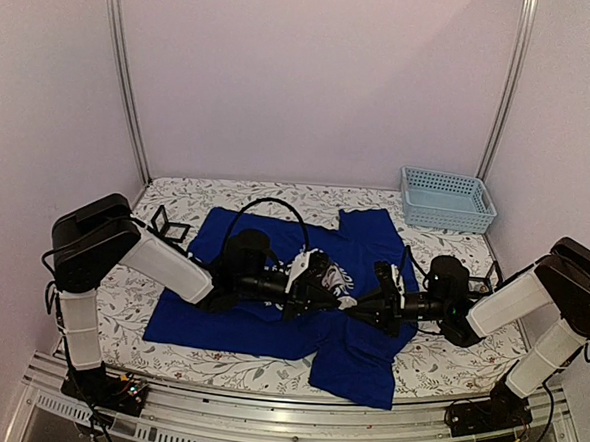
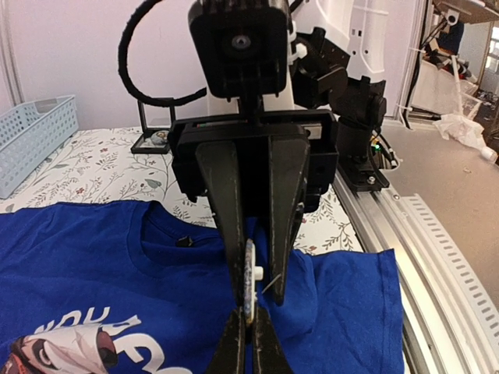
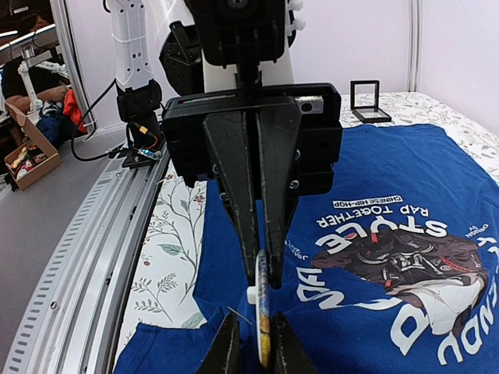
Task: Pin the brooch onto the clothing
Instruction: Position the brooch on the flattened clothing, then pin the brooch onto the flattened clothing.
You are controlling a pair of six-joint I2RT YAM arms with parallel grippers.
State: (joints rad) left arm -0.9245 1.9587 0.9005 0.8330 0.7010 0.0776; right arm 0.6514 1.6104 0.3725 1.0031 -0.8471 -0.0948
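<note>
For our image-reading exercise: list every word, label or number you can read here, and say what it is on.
"CHINESE HIP-HOP": T-shirt print, upside down
"RAP TOGETHER": same print
"STYLE": same print
Other print lettering: cut off or blurred.
Brooch: edge-on, nothing readable.

Pale, plain walls (image 1: 314, 72) framed by aluminium posts (image 1: 125, 80) stood behind a floral-covered table (image 1: 277, 194), a light-blue basket (image 1: 447, 200) at upper right.

Left arm (image 1: 162, 263), right arm (image 1: 511, 299): white links, black joints | left gripper (image 3: 263, 282): black tapered fingers | ribbed black cable (image 1: 266, 200) above it
</note>
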